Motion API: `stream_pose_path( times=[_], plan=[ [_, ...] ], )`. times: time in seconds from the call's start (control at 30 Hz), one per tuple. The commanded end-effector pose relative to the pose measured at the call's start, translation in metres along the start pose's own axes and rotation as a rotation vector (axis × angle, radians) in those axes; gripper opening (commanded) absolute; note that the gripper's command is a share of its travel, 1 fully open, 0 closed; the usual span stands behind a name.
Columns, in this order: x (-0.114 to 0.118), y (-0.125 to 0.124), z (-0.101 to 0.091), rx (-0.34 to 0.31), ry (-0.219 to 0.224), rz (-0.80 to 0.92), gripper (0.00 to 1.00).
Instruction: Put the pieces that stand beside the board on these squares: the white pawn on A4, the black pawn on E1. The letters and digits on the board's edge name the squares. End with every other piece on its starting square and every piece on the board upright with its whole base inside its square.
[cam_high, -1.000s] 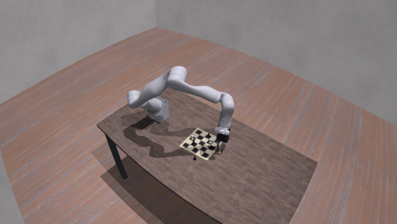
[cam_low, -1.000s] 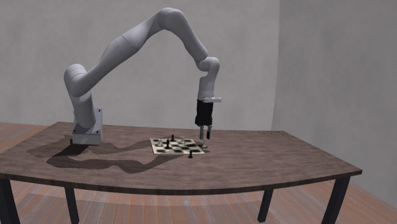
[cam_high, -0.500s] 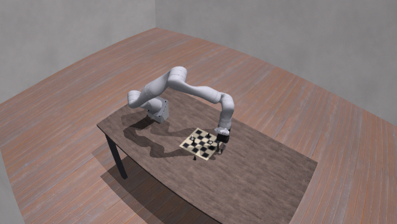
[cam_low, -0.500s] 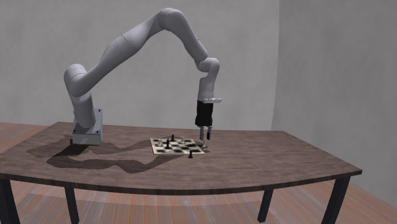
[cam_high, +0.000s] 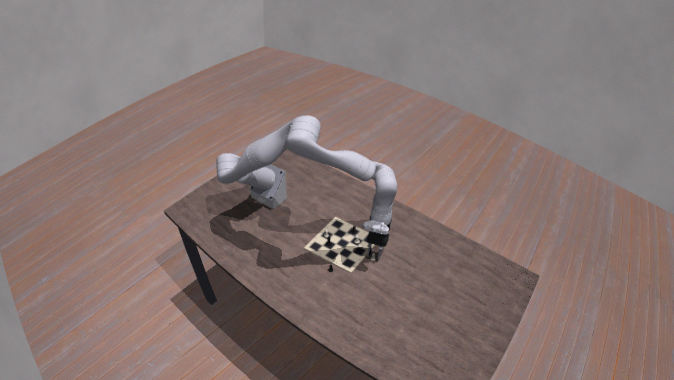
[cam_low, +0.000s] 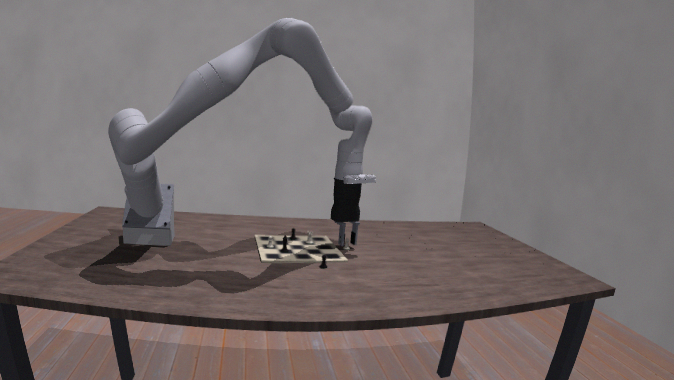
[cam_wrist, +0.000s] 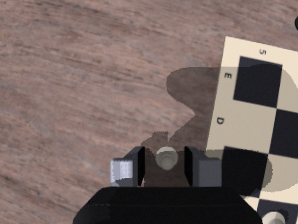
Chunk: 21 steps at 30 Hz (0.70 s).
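Note:
The small chessboard (cam_high: 341, 243) lies on the dark wooden table. The white pawn (cam_wrist: 165, 157) stands on the table just off the board's edge, by the letters D and E. My gripper (cam_wrist: 164, 160) is low over it, open, with one finger on each side of the pawn and gaps between the fingers and the pawn. It also shows in the exterior view (cam_low: 346, 244) at the board's right side. The black pawn (cam_high: 330, 269) stands on the table off the board's near edge; it also shows in the exterior view (cam_low: 323, 261).
Several other pieces stand on the board: a white one (cam_low: 271, 242), a black one (cam_low: 284, 244), a black one (cam_low: 293, 233) and a white one (cam_low: 309, 236). The arm's base (cam_low: 148, 220) sits at the table's far left.

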<state>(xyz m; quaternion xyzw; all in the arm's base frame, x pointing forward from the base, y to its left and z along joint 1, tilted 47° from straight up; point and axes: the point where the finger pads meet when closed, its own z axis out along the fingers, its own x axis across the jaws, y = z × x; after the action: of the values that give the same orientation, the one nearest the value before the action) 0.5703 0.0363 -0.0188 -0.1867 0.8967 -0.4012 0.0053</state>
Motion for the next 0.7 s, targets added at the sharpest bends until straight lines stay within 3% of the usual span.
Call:
stream_pose_path(
  times=[0.0,0.67],
  plan=[
    [0.0009,0.0000,0.0045,0.001,0.003,0.000,0.68],
    [0.0010,0.0000,0.0065,0.001,0.003,0.000,0.68]
  ],
)
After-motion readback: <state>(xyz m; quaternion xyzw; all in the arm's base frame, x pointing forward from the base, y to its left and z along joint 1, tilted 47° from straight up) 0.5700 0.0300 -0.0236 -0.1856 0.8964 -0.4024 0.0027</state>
